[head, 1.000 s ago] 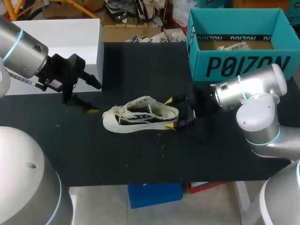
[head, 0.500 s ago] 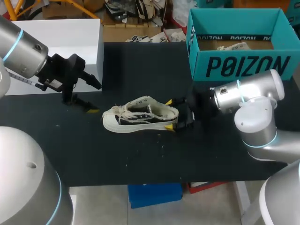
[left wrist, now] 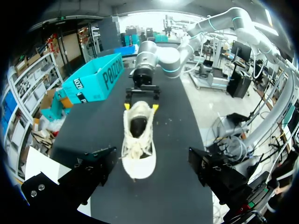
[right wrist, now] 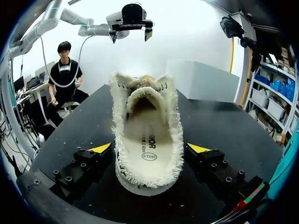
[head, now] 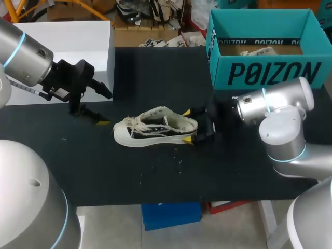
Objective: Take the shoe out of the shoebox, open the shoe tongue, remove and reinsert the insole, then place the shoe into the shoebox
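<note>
In the head view the shoebox hides most of its inside behind its front wall; only a pale scrap shows above it, too little to name. In the right wrist view the toe of the shoe lies hidden behind the tongue, and the insole runs out of sight under it. The left fingers show no yellow tips in their own wrist view.

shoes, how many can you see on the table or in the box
1 for sure: the shoe sits on the table, heel between the right gripper's open fingers. A pale shape in the shoebox may be a second, mostly hidden.
</note>
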`<state>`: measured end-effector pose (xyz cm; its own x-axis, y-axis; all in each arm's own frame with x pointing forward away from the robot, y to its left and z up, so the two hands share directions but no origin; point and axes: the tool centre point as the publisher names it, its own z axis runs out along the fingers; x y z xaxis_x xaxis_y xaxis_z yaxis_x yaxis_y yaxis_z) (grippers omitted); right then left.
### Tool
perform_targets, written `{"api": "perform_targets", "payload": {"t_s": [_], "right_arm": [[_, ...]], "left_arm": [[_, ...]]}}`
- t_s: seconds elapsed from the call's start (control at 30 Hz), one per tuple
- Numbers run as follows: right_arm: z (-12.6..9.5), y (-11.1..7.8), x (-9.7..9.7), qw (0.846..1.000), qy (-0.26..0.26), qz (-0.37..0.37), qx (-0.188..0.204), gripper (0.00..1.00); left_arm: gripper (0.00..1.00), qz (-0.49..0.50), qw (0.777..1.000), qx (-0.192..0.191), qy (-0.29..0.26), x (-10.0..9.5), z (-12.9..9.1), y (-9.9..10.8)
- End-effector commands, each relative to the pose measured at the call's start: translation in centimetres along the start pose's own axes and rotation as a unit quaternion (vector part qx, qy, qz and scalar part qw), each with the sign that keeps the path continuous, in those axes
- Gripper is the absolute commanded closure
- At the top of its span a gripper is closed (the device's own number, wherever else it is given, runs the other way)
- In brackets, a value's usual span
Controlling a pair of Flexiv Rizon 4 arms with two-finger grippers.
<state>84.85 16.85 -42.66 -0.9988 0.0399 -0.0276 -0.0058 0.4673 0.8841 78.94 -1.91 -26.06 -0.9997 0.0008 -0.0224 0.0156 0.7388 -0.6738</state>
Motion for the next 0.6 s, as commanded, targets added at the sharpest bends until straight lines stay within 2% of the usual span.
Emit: {"api": "perform_targets", "payload": {"t_s": [0.03, 0.3, 0.43, 0.47, 0.5, 0.53, 0.6], "right_arm": [[0.4, -0.3, -0.1, 1.0, 0.001, 0.001, -0.003, 0.0], [0.5, -0.4, 0.1, 1.0, 0.003, 0.005, -0.004, 0.0], [0.9, -0.6, 0.0, 1.0, 0.022, 0.009, -0.009, 0.0], [1.0, -0.6, 0.0, 1.0, 0.024, 0.01, -0.007, 0.35], [1.1, -0.6, 0.0, 0.999, 0.029, 0.011, -0.006, 0.76], [1.3, -0.7, 0.0, 0.999, 0.037, 0.015, -0.007, 1.0], [1.5, -0.7, 0.0, 0.999, 0.045, 0.018, -0.005, 1.0]], "left_arm": [[0.0, 0.001, 1.0, 0.0, -0.002, 0.1, 0.2, 0.1], [0.0, 0.001, 1.0, 0.0, -0.002, 0.1, 0.2, 0.1], [0.0, 0.001, 1.0, 0.0, -0.002, 0.1, 0.2, 0.1], [0.0, 0.001, 1.0, 0.0, -0.002, 0.1, 0.2, 0.1], [0.0, 0.001, 1.0, 0.0, -0.002, 0.1, 0.2, 0.1], [0.0, 0.001, 1.0, 0.0, -0.002, 0.1, 0.2, 0.1], [0.0, 0.001, 1.0, 0.0, -0.002, 0.1, 0.2, 0.1]]}}
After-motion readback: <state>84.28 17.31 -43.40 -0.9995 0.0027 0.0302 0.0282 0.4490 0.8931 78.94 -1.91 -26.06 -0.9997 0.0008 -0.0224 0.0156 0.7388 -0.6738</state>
